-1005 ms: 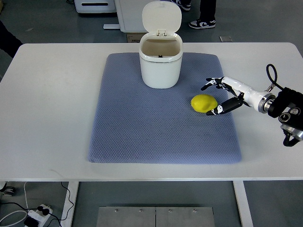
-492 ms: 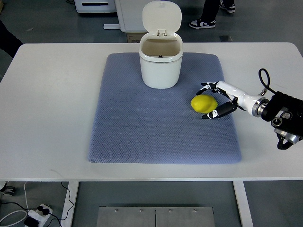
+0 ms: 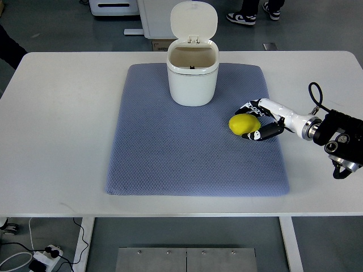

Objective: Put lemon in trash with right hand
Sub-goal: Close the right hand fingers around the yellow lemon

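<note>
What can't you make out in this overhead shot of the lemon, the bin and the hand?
- Whether the right hand grips the lemon: its fingers flank the fruit, but contact is too small to judge.
- The bottom of the trash bin: in shadow behind its front wall.
- The left arm: outside the frame.
- The person at the top edge: only shoes show.

A white desk (image 3: 68, 113) carries a blue-grey quilted mat (image 3: 170, 158) lying flat across its middle. Beyond the far edge, a person's black-and-white sneakers (image 3: 243, 18) stand on the grey floor beside white cabinets (image 3: 153, 17). At lower left, a power strip (image 3: 44, 258) with cables lies on the floor.
</note>
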Robot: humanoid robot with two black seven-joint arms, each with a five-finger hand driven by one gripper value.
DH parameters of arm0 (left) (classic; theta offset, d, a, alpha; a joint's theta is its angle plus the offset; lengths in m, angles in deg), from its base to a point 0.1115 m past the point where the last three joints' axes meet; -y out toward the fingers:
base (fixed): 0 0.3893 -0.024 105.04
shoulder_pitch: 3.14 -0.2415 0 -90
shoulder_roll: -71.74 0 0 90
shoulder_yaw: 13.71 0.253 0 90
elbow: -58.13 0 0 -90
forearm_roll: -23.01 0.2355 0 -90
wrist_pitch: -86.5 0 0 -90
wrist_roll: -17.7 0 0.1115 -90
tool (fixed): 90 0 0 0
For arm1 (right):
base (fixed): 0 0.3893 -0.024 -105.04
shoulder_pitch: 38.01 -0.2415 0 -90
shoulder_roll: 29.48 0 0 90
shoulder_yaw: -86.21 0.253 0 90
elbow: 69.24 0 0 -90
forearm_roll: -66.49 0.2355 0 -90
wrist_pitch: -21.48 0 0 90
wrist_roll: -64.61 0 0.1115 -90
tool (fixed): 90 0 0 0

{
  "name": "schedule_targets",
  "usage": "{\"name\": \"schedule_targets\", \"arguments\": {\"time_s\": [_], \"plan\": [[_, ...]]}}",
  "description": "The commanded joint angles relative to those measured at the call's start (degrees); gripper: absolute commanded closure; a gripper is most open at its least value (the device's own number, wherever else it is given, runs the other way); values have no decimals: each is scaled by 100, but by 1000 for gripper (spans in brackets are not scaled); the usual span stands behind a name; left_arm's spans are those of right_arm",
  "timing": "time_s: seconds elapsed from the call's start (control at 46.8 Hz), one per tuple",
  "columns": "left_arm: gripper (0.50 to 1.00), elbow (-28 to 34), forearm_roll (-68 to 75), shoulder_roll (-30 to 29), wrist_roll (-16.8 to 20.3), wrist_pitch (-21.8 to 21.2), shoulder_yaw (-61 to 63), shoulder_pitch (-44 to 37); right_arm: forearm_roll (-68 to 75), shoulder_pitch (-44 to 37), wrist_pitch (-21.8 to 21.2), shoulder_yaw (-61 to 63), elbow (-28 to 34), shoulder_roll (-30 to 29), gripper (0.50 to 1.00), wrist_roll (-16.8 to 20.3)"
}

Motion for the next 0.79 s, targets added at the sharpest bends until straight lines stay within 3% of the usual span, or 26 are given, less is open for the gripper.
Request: {"name": "schedule_targets", "arguments": {"time_s": [0.0, 0.107, 0.235, 0.641, 0.77], "plan": [[500, 0, 0, 0, -1, 0, 0, 0, -1, -17, 0, 0, 1, 1, 843, 11], [500, 0, 0, 0, 8, 0, 0, 0, -1, -34, 0, 0, 18, 18, 919, 99], [500, 0, 0, 0, -1, 0, 0, 0, 16, -52, 0, 9, 27, 53, 975, 108], [500, 0, 0, 0, -1, 0, 0, 0, 96, -131, -18, 123, 194, 483, 975, 82], [500, 0, 0, 0, -1, 0, 0, 0, 227, -166, -88, 351, 387, 738, 936, 90]]}}
